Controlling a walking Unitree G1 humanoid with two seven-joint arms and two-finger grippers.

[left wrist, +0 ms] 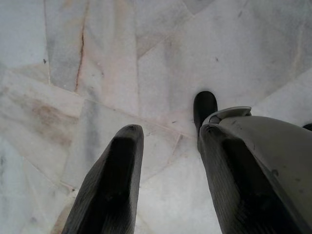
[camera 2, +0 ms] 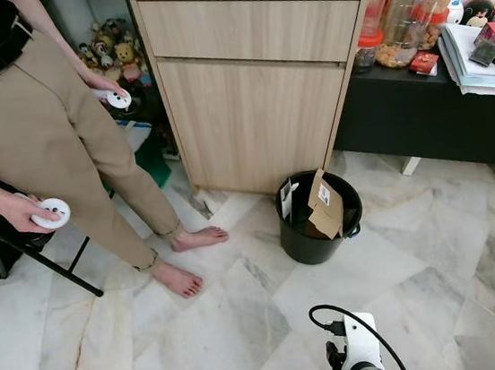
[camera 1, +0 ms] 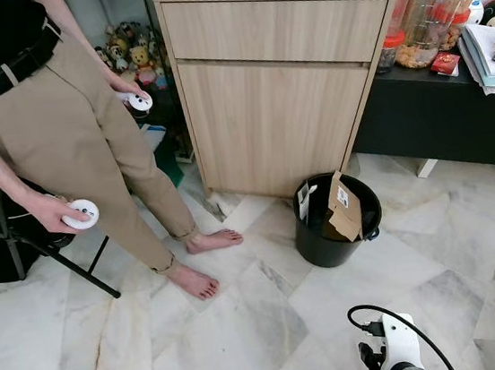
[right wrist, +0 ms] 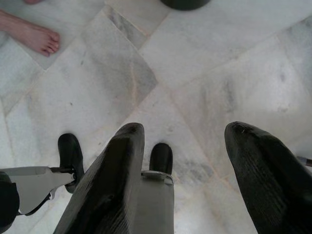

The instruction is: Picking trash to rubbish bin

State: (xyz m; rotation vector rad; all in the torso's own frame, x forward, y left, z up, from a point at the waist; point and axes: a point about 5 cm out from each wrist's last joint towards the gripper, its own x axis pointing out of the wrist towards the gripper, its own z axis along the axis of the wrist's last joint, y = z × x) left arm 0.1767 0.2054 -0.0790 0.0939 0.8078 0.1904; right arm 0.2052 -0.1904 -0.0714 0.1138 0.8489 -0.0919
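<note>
Black rubbish bin [camera 1: 336, 228] sits on the marble floor [camera 1: 246, 320], just in front of the light wood cabinet [camera 1: 278, 100]. Inside it: a brown cardboard piece [camera 1: 344, 209] w/ a white label, leaning upright against the rim, plus a pale wrapper [camera 1: 305, 201] on the bin's left side.

Left gripper [left wrist: 168, 141] hangs low, pointing at bare floor, fingers [left wrist: 117, 180] spread w/ a clear gap, nothing between them. Right gripper [right wrist: 185, 141] also aimed down at the floor, fingers [right wrist: 119, 165] wide apart, empty; the bin's base edge shows at the far end of the right wrist view. Both arms sit at the bottom edge of the head views.

Person [camera 1: 59, 118] stands barefoot to the robot's left, khaki trousers, a white controller [camera 1: 80, 214] in each hand. Black side table [camera 1: 437, 108] right of the cabinet carries red-lidded jars [camera 1: 430, 14] and stacked papers [camera 1: 493, 51].
</note>
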